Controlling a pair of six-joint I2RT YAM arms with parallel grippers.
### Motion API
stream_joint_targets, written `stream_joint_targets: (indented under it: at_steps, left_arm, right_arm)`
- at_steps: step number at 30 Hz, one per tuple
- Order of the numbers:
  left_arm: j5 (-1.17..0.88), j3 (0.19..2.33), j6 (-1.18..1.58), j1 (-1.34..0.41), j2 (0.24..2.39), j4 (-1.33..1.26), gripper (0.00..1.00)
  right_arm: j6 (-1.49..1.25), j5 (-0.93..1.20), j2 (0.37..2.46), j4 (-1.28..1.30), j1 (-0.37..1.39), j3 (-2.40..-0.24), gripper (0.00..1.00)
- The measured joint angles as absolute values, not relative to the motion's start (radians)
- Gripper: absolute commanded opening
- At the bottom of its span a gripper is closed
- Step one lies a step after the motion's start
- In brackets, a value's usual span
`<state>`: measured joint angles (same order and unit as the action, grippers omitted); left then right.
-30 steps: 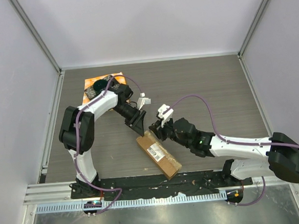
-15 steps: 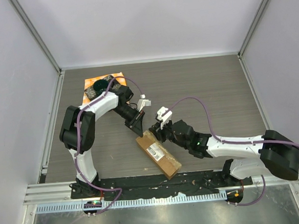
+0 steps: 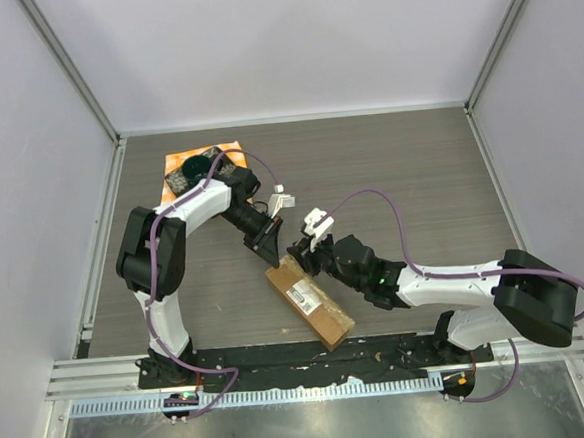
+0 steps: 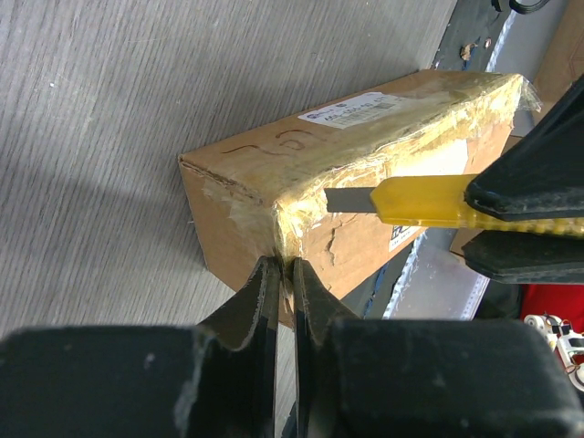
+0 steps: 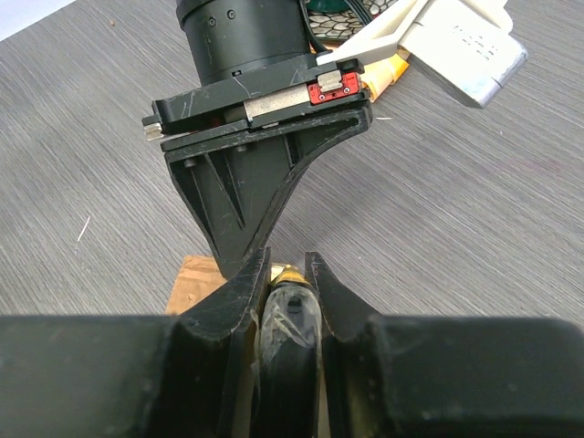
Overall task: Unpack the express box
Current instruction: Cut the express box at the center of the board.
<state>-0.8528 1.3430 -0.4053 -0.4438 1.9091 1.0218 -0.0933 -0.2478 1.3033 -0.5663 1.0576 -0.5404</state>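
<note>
The express box (image 3: 313, 306) lies flat on the desk (image 3: 399, 171), near the front and about midway between the two arm bases. It is set on a diagonal, with its near end reaching the dark strip (image 3: 282, 358) along the desk's front edge and its far end pointing up and left toward both arms. The white label (image 4: 359, 109) faces up, and shiny yellowed tape wraps the long top edge and the far corner. The left end effector (image 4: 281, 269) is drawn in to a thin slit, its tips nipping the taped vertical corner edge at the box's far end. The right end effector (image 5: 286, 266) is clamped on a yellow utility knife (image 4: 424, 201), whose bare blade (image 4: 349, 199) lies against the tape just below the box's top edge, near that same corner. The two end effectors stand very close together over the far end, nearly nose to nose in the right wrist view. Bare wood-grain desk stretches beyond them to the back wall and out to the right wall. In the far left corner, well apart from the box, a dark dish (image 3: 194, 168) sits on an orange cloth (image 3: 229, 147) behind the left arm's elbow.
</note>
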Motion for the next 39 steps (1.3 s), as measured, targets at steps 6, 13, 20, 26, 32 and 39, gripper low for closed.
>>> stream_joint_targets:
  at_steps: [6,13,20,26,32,39]
  left_arm:
    - [-0.855,1.343,-0.405,-0.444,1.909,1.022,0.05]
    - [-0.856,1.343,-0.406,-0.444,1.909,1.023,0.05]
    - [-0.857,1.343,-0.408,-0.444,1.909,1.023,0.04]
    - [-0.857,1.343,-0.409,-0.444,1.909,1.023,0.04]
    - [-0.857,1.343,-0.41,-0.444,1.909,1.023,0.03]
    - [-0.859,1.343,-0.417,-0.443,1.909,1.023,0.0]
  right_arm:
    - [-0.08,-0.262,1.316,-0.582,1.058,-0.54,0.01]
    - [-0.081,-0.264,1.331,-0.606,1.058,-0.54,0.01]
    - [-0.081,-0.264,1.346,-0.62,1.058,-0.54,0.01]
    - [-0.084,-0.264,1.356,-0.632,1.058,-0.54,0.01]
    - [-0.084,-0.264,1.362,-0.638,1.058,-0.54,0.01]
    - [-0.083,-0.264,1.378,-0.658,1.058,-0.54,0.01]
